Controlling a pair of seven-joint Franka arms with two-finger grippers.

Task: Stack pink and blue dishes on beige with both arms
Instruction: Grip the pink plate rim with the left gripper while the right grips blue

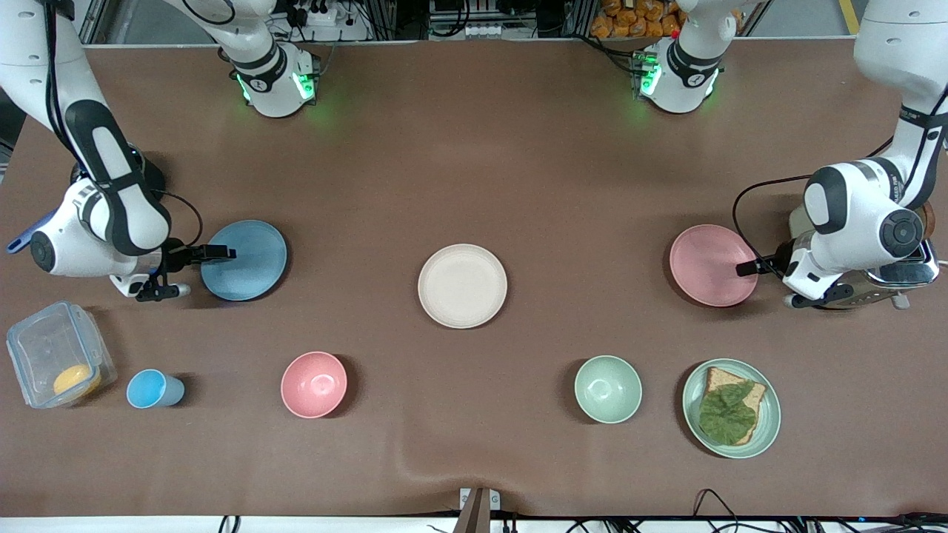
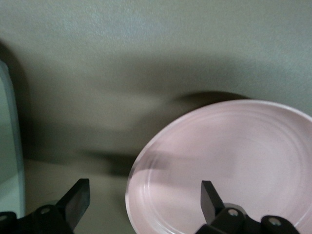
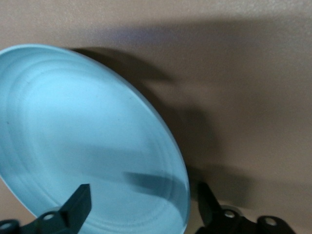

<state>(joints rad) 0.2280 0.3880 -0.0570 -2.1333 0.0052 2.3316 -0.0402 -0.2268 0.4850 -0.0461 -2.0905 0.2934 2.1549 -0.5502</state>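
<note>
The blue plate [image 1: 248, 259] lies toward the right arm's end of the table. My right gripper [image 1: 207, 272] is open at its rim, one finger over the plate and one outside it. In the right wrist view the blue plate [image 3: 87, 141] has its rim between the open gripper [image 3: 144, 192]. The pink plate [image 1: 707, 263] lies toward the left arm's end. My left gripper [image 1: 764, 286] is open astride its rim, as the left wrist view shows with the pink plate [image 2: 234, 165] and gripper [image 2: 145, 190]. The beige plate [image 1: 462, 286] sits bare mid-table between them.
Nearer the front camera stand a clear box [image 1: 55, 363] holding something orange, a small blue cup [image 1: 152, 389], a pink bowl [image 1: 314, 384], a green bowl [image 1: 608, 389] and a green plate [image 1: 692, 400] with bread and a leaf. A metal appliance [image 1: 911, 272] sits under the left arm.
</note>
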